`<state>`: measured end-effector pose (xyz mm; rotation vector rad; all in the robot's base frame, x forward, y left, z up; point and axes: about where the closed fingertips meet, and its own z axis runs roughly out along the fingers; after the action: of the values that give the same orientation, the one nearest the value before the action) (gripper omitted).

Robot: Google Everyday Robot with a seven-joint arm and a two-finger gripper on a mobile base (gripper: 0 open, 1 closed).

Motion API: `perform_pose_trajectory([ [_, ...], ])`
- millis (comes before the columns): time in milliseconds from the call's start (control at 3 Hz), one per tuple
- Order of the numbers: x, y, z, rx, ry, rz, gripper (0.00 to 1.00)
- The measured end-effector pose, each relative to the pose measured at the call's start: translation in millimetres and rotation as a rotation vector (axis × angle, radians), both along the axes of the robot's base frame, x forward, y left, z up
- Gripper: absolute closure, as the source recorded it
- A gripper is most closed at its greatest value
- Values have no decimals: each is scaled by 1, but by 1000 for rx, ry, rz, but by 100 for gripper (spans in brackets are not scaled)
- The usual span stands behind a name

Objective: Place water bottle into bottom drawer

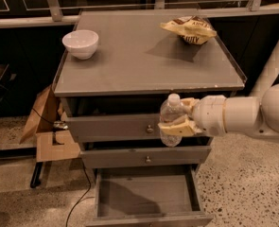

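Hand (178,117) grips water bottle (168,110) before knobbed drawers (115,126), over open bottom drawer (143,194); bowl (81,42), snack bag (190,30) atop.

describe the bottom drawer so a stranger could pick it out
Find the grey cabinet with three stacked drawers. The bottom drawer is the lowest, below the gripper holding the water bottle at the cabinet's front. Unlike the two knobbed drawers above, it is pulled open.

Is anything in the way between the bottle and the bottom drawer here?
Nothing visible. The gripper holds the bottle in front of the top drawer; the bottom drawer is open below it, the middle drawer shut.
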<state>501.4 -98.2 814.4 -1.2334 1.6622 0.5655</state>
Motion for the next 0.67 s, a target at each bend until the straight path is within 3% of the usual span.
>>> perform_pose_trajectory([
  [333,7,-9,-67,-16,-36,41,100],
  [667,6,-15,-143,-13,12,71,100],
])
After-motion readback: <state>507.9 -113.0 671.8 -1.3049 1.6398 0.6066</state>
